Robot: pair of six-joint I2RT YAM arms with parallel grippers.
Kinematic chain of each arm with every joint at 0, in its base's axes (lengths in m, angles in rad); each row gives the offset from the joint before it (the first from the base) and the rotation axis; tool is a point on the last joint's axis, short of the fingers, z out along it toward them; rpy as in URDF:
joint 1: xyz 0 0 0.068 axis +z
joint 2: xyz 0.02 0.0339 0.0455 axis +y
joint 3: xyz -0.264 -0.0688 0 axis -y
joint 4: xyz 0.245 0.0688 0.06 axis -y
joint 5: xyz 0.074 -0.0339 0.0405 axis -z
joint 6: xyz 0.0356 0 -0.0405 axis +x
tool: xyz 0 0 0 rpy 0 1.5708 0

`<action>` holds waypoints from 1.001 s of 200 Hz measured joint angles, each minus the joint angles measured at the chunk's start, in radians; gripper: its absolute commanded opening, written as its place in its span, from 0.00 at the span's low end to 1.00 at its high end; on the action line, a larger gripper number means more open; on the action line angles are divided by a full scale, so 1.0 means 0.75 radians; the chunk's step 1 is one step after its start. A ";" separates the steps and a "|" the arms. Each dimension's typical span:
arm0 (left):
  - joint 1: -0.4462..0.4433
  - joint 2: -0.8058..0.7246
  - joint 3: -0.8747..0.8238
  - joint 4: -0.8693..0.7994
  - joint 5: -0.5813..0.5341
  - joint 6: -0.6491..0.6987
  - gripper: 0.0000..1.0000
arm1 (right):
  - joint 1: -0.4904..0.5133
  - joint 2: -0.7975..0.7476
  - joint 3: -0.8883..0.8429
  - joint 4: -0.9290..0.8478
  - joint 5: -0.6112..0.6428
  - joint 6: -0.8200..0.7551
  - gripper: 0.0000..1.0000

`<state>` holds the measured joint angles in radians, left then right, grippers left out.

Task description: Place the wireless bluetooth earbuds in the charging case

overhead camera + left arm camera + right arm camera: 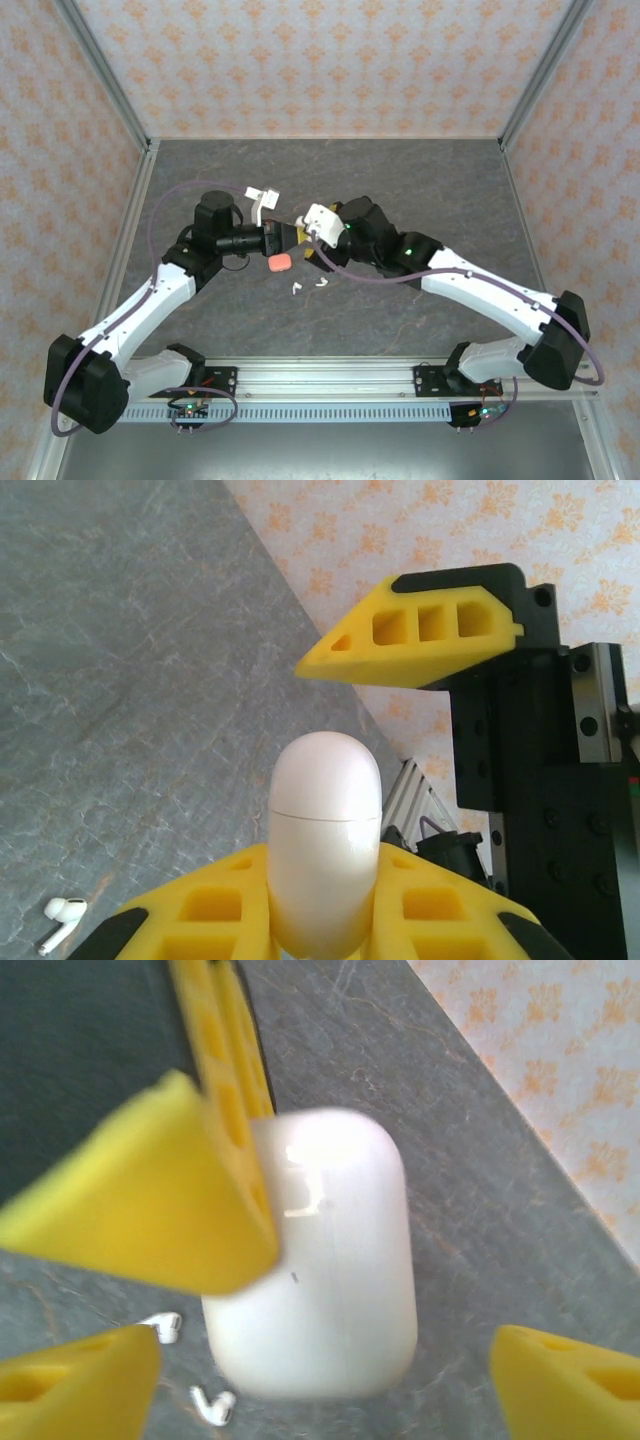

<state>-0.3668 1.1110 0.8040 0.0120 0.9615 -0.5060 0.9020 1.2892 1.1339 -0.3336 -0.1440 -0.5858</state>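
Note:
A white charging case (325,840), lid closed, stands up between the yellow fingers of my left gripper (325,885), which is shut on its lower half. From the right wrist, the same case (330,1300) hangs over the grey table with my right gripper (320,1375) open around it, fingertips well apart from its sides. From above, both grippers meet at the table's middle, left (292,238) and right (316,240). Two white earbuds (295,289) (321,283) lie loose on the table just in front of them, also visible under the case (165,1328) (212,1405).
A coral-pink rounded object (280,262) lies on the table just below the left gripper. A small white item (262,200) sits behind the left wrist. Patterned walls close in the table on three sides.

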 measured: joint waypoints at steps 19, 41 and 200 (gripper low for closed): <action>-0.009 -0.034 -0.003 0.005 -0.031 0.061 0.04 | -0.067 -0.087 -0.031 -0.013 -0.112 0.058 0.99; -0.036 -0.077 -0.038 0.053 -0.058 0.150 0.03 | -0.191 -0.198 -0.074 -0.008 -0.282 0.156 0.99; -0.149 -0.114 -0.099 0.238 -0.101 0.468 0.00 | -0.350 -0.190 -0.077 0.063 -0.591 0.403 0.85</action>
<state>-0.4782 1.0252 0.7300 0.1905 0.8860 -0.1547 0.6392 1.1469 1.0763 -0.2867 -0.5873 -0.2836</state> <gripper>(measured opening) 0.187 0.853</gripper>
